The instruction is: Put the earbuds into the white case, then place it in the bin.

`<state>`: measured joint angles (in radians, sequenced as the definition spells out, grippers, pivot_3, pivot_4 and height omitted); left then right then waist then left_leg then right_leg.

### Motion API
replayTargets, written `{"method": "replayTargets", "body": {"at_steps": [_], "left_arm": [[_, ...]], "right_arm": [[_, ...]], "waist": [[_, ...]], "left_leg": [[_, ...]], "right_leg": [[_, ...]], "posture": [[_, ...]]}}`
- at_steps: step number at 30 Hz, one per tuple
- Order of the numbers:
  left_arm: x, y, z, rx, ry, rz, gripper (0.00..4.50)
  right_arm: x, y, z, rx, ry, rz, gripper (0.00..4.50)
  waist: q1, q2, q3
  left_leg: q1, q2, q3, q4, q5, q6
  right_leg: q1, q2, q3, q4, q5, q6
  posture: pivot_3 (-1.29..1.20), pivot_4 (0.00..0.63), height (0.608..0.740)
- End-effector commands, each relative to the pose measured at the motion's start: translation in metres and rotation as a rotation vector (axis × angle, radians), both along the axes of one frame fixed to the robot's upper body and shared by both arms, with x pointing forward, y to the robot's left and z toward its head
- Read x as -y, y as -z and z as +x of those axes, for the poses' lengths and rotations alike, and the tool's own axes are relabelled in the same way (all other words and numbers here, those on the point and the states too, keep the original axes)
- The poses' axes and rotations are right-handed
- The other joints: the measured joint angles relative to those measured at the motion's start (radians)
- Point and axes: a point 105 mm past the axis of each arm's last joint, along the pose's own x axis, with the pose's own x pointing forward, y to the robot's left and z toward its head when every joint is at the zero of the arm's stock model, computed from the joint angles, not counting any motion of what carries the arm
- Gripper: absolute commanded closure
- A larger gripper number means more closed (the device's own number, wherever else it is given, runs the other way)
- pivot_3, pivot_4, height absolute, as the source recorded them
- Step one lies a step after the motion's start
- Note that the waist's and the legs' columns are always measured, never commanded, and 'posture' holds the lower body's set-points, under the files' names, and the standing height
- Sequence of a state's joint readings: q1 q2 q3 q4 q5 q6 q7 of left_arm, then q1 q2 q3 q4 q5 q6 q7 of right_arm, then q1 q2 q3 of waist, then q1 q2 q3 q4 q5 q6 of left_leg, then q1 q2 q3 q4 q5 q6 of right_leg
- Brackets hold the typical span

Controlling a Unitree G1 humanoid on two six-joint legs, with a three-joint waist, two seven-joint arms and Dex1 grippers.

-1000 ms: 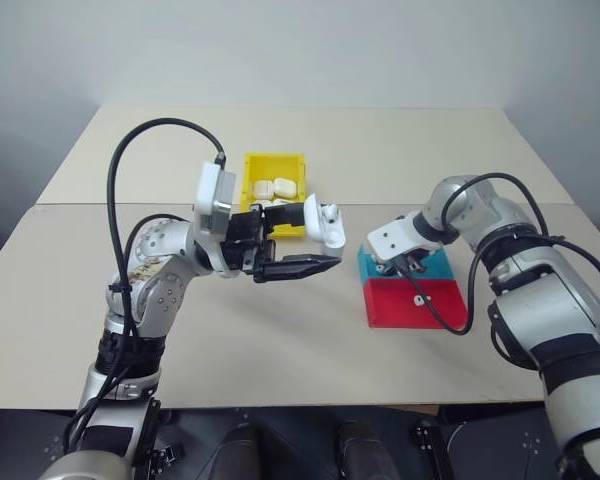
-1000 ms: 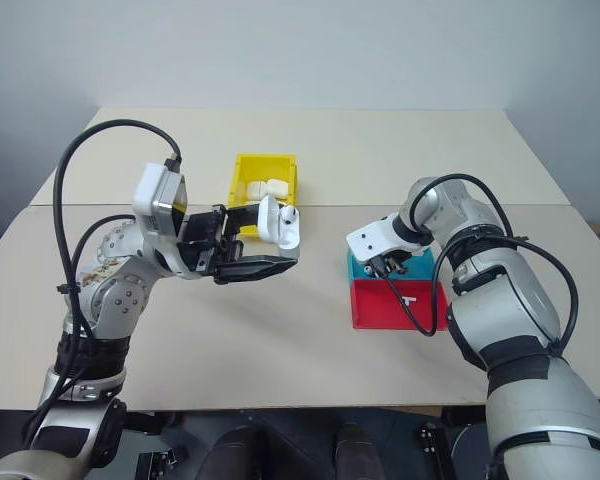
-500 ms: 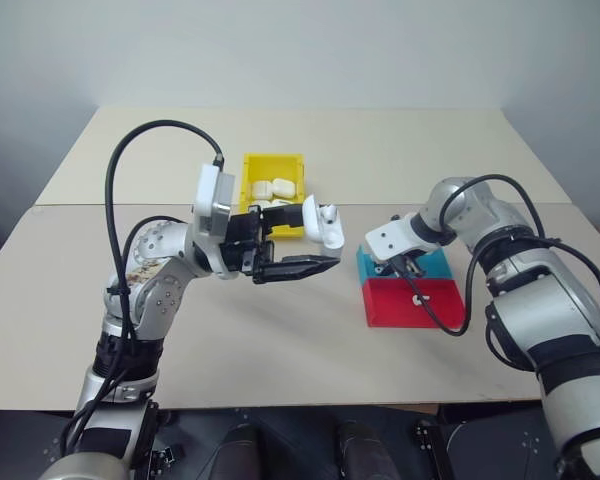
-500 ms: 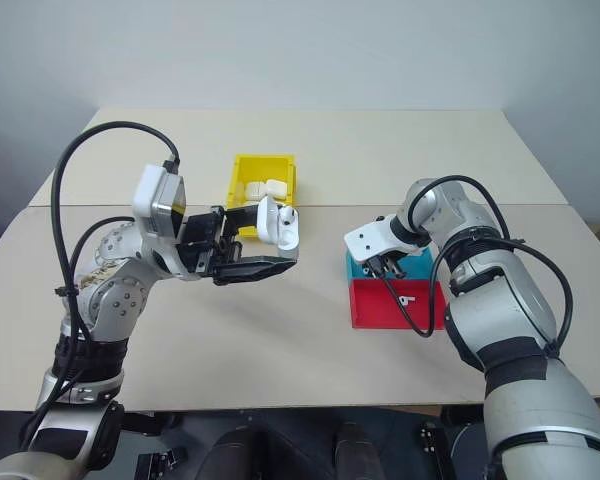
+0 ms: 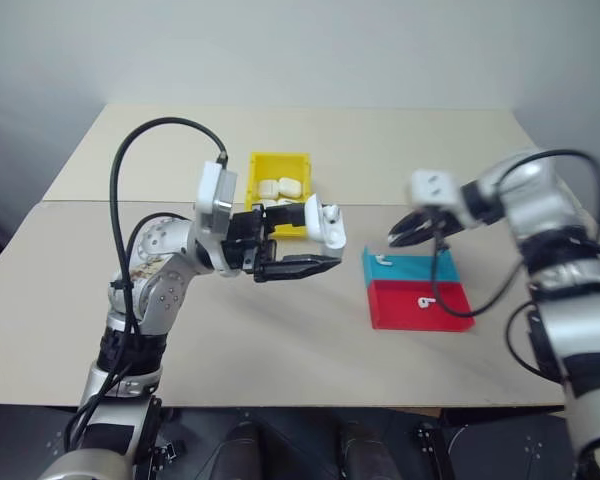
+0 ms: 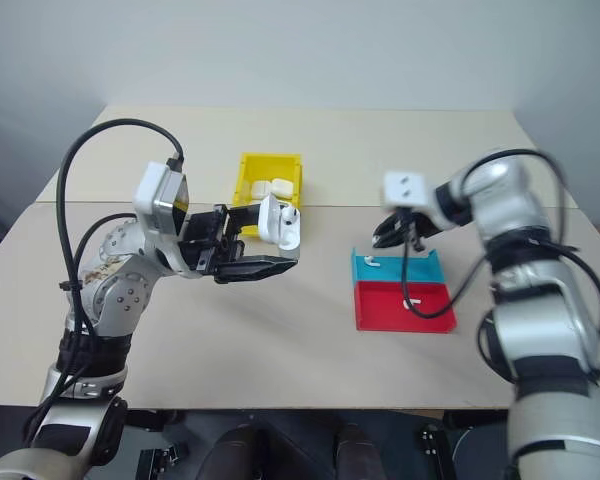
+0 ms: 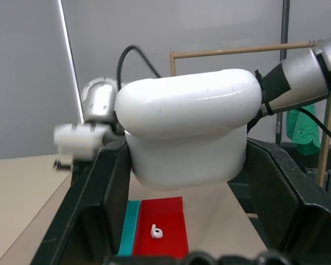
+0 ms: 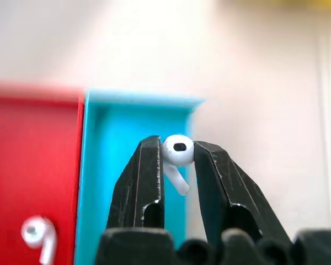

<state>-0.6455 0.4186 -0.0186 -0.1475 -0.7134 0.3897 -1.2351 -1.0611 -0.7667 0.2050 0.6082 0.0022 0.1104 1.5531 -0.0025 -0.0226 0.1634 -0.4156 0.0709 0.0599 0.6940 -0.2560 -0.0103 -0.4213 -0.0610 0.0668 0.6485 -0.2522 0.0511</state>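
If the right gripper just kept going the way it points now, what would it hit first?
Probably the teal half of the tray. In the right wrist view the right gripper, its jaws shut on an earbud, aims down at the teal floor. Depth is unclear, so the exact touchdown spot is uncertain.

- I can read no text, label, brand, number or sign anywhere in my views.
- The white case (image 7: 187,130) I hold shows a plain glossy shell.
- The yellow bin (image 5: 263,166) and the teal-and-red tray (image 5: 420,305) carry no markings I can make out.
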Motion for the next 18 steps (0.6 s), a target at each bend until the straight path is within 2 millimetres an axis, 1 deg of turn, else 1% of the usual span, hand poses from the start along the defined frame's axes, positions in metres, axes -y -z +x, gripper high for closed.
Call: {"method": "replayTargets", "body": {"at_steps": [1, 4, 6, 8, 11, 14, 18], "left_arm": [[0.003, -0.009, -0.003, 0.037, 0.040, -0.031, 1.65], [0.008, -0.008, 0.000, 0.032, 0.060, -0.035, 1.65], [0.011, -0.008, 0.002, 0.033, 0.075, -0.030, 1.65], [0.013, -0.008, 0.003, 0.030, 0.092, -0.028, 1.65], [0.015, -0.009, 0.006, 0.030, 0.109, -0.025, 1.65], [0.019, -0.011, 0.009, 0.035, 0.120, -0.025, 1.65], [0.023, -0.013, 0.010, 0.044, 0.139, -0.026, 1.65]], "right_arm": [[-0.018, -0.040, -0.052, -0.120, -0.052, 0.317, 3.87], [-0.031, -0.072, -0.081, -0.204, -0.033, 0.646, 3.87], [-0.035, -0.092, -0.091, -0.251, -0.013, 0.843, 3.87], [-0.040, -0.103, -0.101, -0.276, -0.018, 0.963, 3.87], [-0.050, -0.104, -0.113, -0.306, -0.034, 1.048, 3.87], [-0.063, -0.097, -0.122, -0.318, -0.032, 1.069, 3.87], [-0.071, -0.089, -0.128, -0.334, -0.022, 1.085, 3.87]], "waist": [[0.008, 0.000, 0.000], [0.003, 0.000, 0.000], [0.000, 0.000, 0.000], [0.000, 0.000, 0.000], [0.000, 0.000, 0.000], [0.000, 0.000, 0.000], [-0.001, 0.000, 0.000]], "left_leg": [[-0.001, 0.000, 0.000, 0.000, 0.000, 0.001], [-0.001, 0.000, 0.001, 0.001, -0.001, 0.001], [0.000, 0.000, 0.001, 0.001, -0.001, 0.001], [0.002, 0.000, 0.001, 0.001, 0.000, 0.001], [0.002, 0.000, 0.000, 0.001, 0.000, 0.001], [0.001, -0.001, -0.001, 0.001, 0.000, 0.001], [-0.001, -0.001, -0.001, 0.001, 0.000, 0.001]], "right_leg": [[0.000, 0.000, 0.000, -0.001, 0.000, 0.000], [-0.001, 0.000, 0.001, -0.001, 0.000, 0.000], [-0.001, 0.000, 0.002, -0.001, 0.000, 0.000], [0.000, 0.001, 0.001, 0.000, 0.000, 0.000], [0.000, 0.001, 0.001, 0.000, 0.000, 0.000], [0.000, 0.001, 0.001, 0.000, 0.000, 0.000], [-0.001, 0.000, 0.000, -0.001, 0.000, 0.000]], "posture": [[0.00, 0.150, 0.740], [0.00, 0.150, 0.740], [0.00, 0.150, 0.740], [0.00, 0.150, 0.740], [0.00, 0.150, 0.740], [0.00, 0.150, 0.740], [0.00, 0.150, 0.740]]}}
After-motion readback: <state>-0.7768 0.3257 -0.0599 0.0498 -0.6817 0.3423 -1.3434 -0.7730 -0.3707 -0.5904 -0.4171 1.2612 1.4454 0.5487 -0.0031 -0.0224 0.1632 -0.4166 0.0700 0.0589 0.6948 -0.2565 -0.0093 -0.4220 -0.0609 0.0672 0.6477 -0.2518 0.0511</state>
